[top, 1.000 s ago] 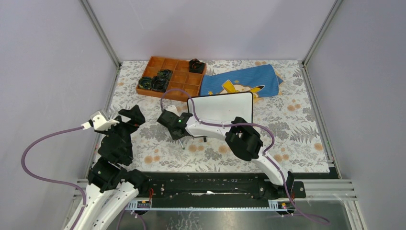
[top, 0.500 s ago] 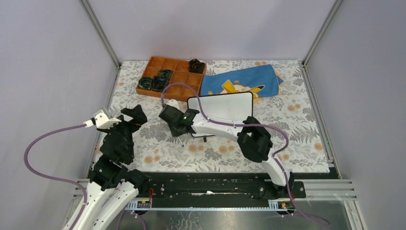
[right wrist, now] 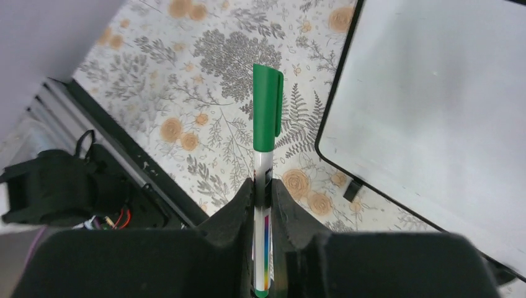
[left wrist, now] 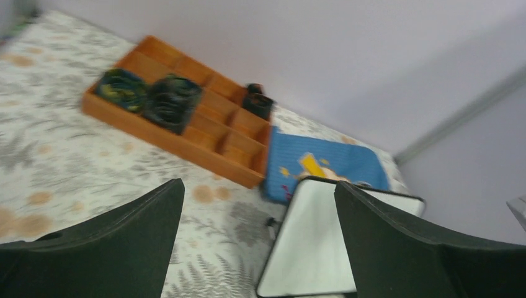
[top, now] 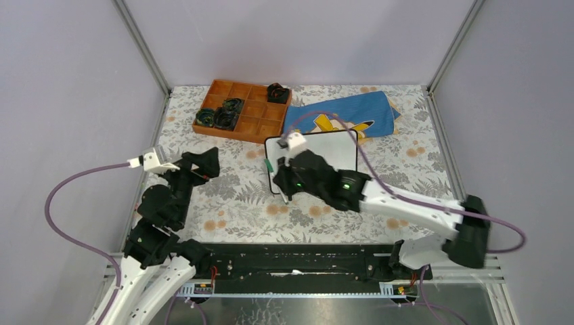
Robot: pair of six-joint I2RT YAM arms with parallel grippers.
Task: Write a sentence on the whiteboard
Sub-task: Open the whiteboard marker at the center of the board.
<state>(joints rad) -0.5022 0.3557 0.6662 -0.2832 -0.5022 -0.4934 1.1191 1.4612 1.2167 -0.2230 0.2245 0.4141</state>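
Note:
The whiteboard [top: 330, 150] stands tilted mid-table on small black feet, with a thin black frame. It also shows in the wrist views, whiteboard [left wrist: 313, 242] and whiteboard [right wrist: 434, 93]. Its visible face is plain white and no sentence is in view. My right gripper [top: 281, 177] hovers at the board's left edge, shut on a marker [right wrist: 267, 118]. The marker's green cap is on and points away from the fingers over the floral cloth. The green cap [top: 269, 165] sits just left of the board. My left gripper [top: 203, 162] stands open and holds nothing, left of the board, facing it [left wrist: 258, 184].
An orange compartment tray [top: 223, 132] with dark coiled items sits at the back left. A blue cloth with a yellow cartoon print [top: 345, 115] lies behind the board. A purple cable loops over the board's top. A metal rail [top: 304, 261] runs along the near edge.
The right arm swung its elbow out to the right. Its gripper, with the marker, moved from left of the board to the board's left edge. The left gripper shifted slightly right.

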